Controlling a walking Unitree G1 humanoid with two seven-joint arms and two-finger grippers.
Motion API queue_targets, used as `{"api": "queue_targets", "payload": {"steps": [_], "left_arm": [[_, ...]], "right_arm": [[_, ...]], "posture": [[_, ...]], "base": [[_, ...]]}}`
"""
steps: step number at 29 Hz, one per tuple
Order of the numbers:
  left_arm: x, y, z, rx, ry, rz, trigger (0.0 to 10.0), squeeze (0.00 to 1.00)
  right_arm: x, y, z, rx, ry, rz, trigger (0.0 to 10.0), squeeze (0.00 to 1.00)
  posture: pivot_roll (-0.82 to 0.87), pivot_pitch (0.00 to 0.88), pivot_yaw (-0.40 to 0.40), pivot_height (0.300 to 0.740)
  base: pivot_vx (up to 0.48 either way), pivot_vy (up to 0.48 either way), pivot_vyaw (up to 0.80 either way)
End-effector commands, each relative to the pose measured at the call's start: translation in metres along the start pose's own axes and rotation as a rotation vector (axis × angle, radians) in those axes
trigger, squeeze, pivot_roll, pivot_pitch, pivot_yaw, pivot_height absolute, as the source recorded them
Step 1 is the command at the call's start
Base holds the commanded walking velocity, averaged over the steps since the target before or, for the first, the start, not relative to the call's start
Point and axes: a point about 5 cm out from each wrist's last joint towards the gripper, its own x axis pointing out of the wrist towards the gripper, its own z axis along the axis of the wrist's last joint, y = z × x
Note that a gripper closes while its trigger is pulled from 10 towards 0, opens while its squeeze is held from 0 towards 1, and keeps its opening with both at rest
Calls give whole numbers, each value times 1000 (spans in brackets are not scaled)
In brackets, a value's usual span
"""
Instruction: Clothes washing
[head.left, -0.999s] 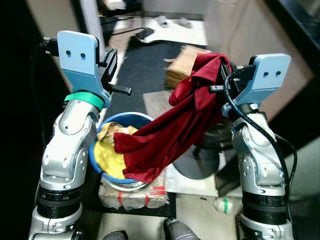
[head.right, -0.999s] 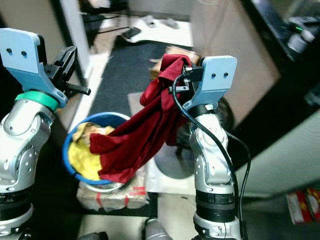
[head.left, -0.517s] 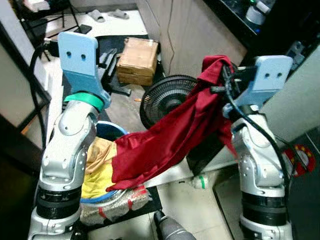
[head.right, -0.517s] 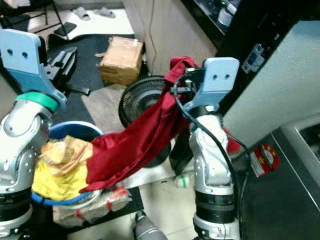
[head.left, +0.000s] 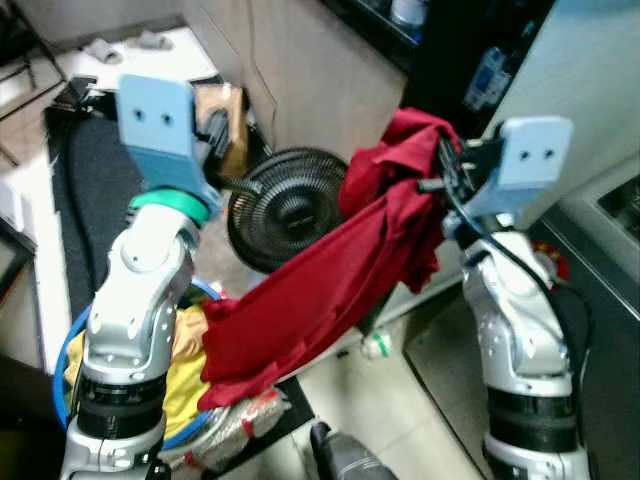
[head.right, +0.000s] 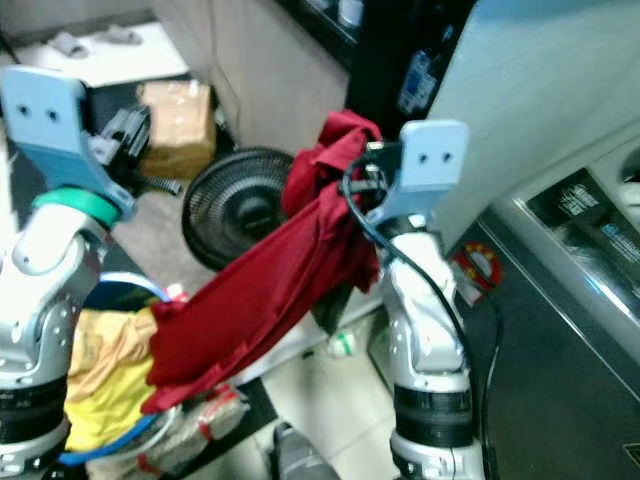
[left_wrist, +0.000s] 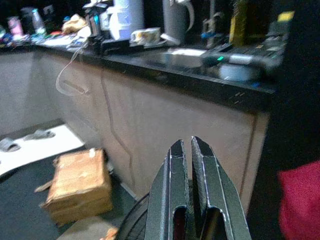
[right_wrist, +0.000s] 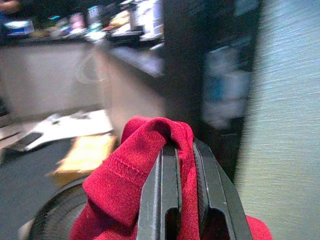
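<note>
My right gripper (right_wrist: 180, 150) is raised at chest height and shut on a bunched fold of a dark red garment (head.left: 330, 290). The cloth hangs from it down and to the left, its lower end draped over the blue laundry basket (head.left: 68, 350) that holds yellow clothes (head.right: 105, 370). My left gripper (left_wrist: 186, 150) is held up on the left, shut and empty, apart from the cloth. A grey washing machine (head.right: 590, 250) with a dark panel stands at the right.
A black floor fan (head.left: 285, 205) stands behind the hanging cloth. A cardboard box (head.right: 175, 110) lies on a dark mat (head.left: 75, 190) beyond it. Beige cabinets (left_wrist: 165, 125) under a black counter (left_wrist: 200, 70) run along the back. A small bottle (head.left: 375, 345) lies on the tiled floor.
The whole view has swung to the right: the basket slid to the lower left and the washing machine came in at the right. Both arms keep their pose, the right one still holding the red garment.
</note>
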Motion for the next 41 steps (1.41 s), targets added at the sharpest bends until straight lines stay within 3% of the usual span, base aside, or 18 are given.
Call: {"api": "queue_targets", "payload": {"steps": [1,26,41], "left_arm": [[-2,1,-2,8,12,1,10000,0],[0,2,-2,4,15,1,10000,0],[0,2,-2,-10,16,2,10000,0]], "right_arm": [[-1,0,2,0,-11,-4,10000,0],[0,0,3,-1,-21,-5,10000,0],[10,-3,26,45,-124,-44,10000,0]], "posture": [[-7,84,44,740],[-5,72,46,740],[-1,65,50,740]], "base": [[0,0,-800],[0,0,-800],[0,0,-800]]}}
